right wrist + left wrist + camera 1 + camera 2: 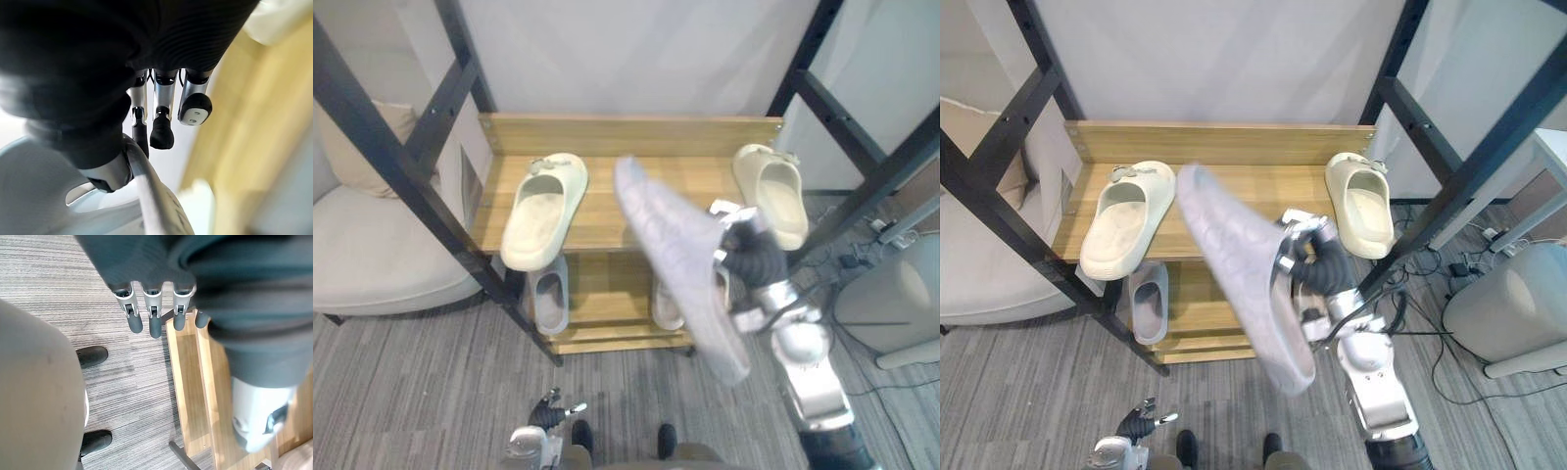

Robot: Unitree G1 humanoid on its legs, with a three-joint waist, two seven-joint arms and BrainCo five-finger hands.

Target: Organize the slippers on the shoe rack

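Observation:
My right hand (1317,264) is shut on a pale grey slipper (1244,284), held up in front of the wooden shoe rack (607,132) with its ribbed sole facing me; in the right wrist view the thumb and fingers (161,132) clamp the grey slipper's (49,186) edge. Two cream slippers lie on the top shelf, one at the left (543,211) and one at the right (771,194). On the lower shelf sit a grey slipper (550,299) and two more, partly hidden by the held slipper. My left hand (548,416) hangs low near the floor, its fingers (153,318) straight.
Slanted black metal frame bars (401,166) (862,166) cross in front of both ends of the rack. A beige armchair (372,245) stands at the left and a rounded white unit (891,294) at the right. Grey carpet (431,392) lies below the rack.

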